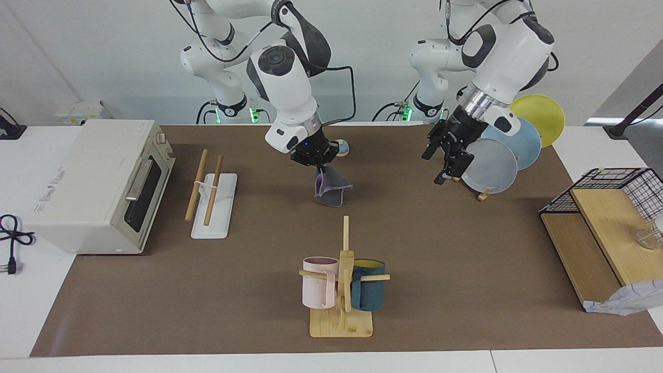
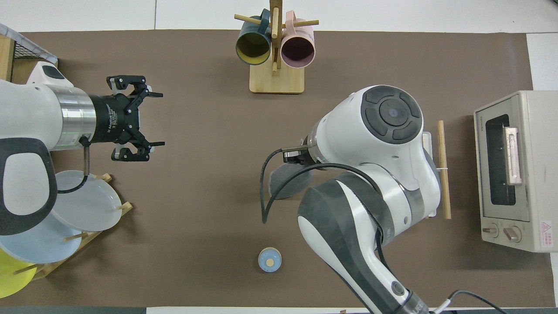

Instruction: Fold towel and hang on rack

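Both arms wear glossy white shells broken by dark grey joint bands and round grey caps with concentric rings. Black cables loop along the links. Each wrist ends in a brushed-metal collar and a black gripper: the left gripper (image 2: 138, 118), the right gripper (image 1: 315, 158). Green lights glow at the bases at the top of the facing view.

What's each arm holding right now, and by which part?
Right gripper holds the towel by its bunched top, the rest hanging above the table. Left gripper holds nothing, jaws open beside the plates.
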Controlling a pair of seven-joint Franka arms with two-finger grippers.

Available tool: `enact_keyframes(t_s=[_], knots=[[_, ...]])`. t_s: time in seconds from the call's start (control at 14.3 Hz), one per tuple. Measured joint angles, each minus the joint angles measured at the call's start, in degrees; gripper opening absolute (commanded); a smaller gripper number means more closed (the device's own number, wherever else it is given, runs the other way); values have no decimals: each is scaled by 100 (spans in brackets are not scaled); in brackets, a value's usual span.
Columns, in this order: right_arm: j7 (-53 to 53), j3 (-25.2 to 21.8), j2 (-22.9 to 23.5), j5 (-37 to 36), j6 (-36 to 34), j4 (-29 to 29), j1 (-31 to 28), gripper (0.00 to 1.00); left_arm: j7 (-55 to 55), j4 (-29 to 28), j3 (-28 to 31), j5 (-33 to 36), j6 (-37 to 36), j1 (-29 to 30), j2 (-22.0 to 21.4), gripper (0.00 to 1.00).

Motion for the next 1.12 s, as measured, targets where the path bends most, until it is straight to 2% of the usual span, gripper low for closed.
enact_keyframes(t_s=[0.28, 0.56, 0.7, 0.91, 1.12], knots=[[-1325, -20, -262, -341, -636, 6, -731, 0, 2702, -8, 15, 28, -289, 512, -1, 100], [-1624, -33, -499, -347, -1172, -31, -1532, 0, 4880, 70, 30, 731, -566, 795, -1, 100], [-1672, -34, -547, -373, -1285, -56, -1818, 0, 5788, 285, 28, 1178, -970, 797, 5, 100], [-2352, -37, -547, -669, -1293, -95, -2277, 0, 6941, 812, 25, 1827, -1687, 796, 99, 100], [-2908, -42, -547, -932, -1293, -129, -2636, 0, 7712, 1352, 12, 2291, -2431, 788, 300, 100]])
